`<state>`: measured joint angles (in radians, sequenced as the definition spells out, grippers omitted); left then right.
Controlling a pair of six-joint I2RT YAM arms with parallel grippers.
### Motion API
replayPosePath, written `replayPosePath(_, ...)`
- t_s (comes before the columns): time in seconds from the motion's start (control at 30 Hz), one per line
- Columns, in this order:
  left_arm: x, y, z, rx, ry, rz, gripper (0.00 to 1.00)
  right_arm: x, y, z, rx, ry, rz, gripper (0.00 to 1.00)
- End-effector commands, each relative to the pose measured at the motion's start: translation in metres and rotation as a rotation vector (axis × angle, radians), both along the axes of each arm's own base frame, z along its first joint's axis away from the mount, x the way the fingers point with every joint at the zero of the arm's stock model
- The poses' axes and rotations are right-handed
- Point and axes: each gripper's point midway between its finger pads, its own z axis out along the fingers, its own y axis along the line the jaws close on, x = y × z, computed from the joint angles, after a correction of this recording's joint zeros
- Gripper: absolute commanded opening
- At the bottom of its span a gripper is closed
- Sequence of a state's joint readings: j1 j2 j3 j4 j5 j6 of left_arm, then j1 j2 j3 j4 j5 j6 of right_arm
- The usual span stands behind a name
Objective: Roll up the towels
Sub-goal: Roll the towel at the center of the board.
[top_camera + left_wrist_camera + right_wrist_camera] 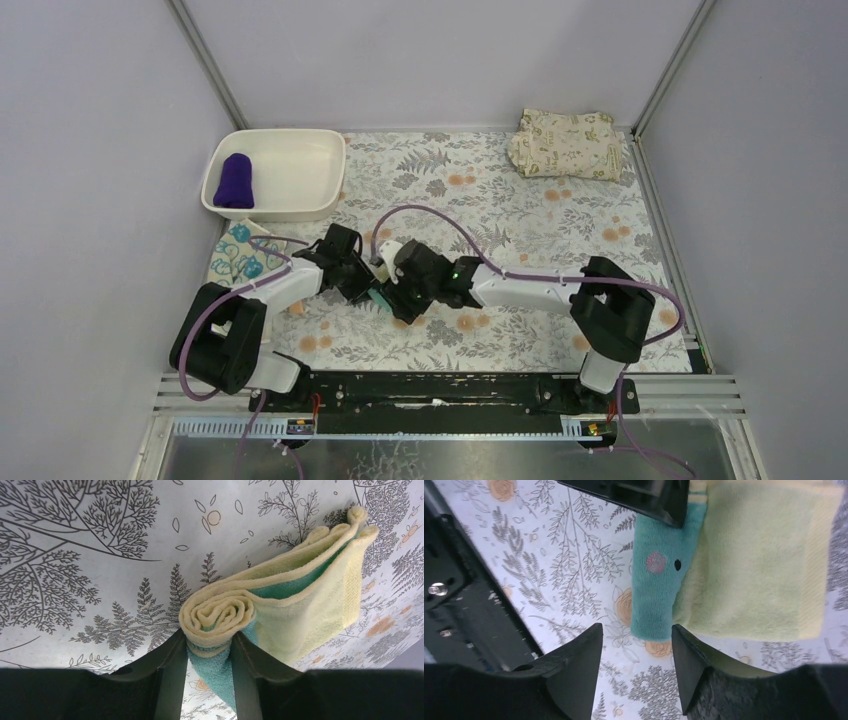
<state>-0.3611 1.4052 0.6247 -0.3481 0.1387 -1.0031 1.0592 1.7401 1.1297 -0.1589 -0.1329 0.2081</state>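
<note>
Floral table (520, 210); left gripper (209, 635) partly hides yellow towel (310, 605).

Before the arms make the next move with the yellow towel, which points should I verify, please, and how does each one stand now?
1. Left gripper holds the yellow towel: ok, its fingers pinch the rolled end.
2. Right gripper not gripping: ok, its fingers stand apart and the towel's teal end lies unclamped at the gap.
3. Roll complete: not ok, a flat part is not rolled.
4. Roll tight: ok, the coil looks snug.
5. Space in the tub: ok, only the purple towel lies there, at its left side.
6. Swirl towel rolled: not ok, it lies flat.
</note>
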Motion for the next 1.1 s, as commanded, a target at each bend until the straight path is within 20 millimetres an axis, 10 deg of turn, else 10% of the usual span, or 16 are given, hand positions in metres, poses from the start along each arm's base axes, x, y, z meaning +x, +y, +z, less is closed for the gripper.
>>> replayPosePath(0.0, -0.016, 0.016, -0.017, 0.109, 0.066, -0.02, 0.34, 0.022, -0.001, 0.016, -0.068, -0.3, -0.006, 0.6)
replayPosePath(0.5, -0.016, 0.014, -0.017, 0.107, 0.079, -0.025, 0.36, 0.01, 0.015, -0.036, -0.236, -0.48, 0.094, 0.52)
replayPosePath(0.73, -0.015, 0.011, -0.012, 0.091, 0.062, -0.031, 0.41, 0.006, 0.007, -0.05, -0.255, -0.446, 0.112, 0.18)
replayPosePath(1.07, -0.002, 0.011, 0.032, 0.038, -0.092, 0.008, 0.72, -0.017, 0.02, -0.024, 0.219, 0.142, 0.151, 0.02)
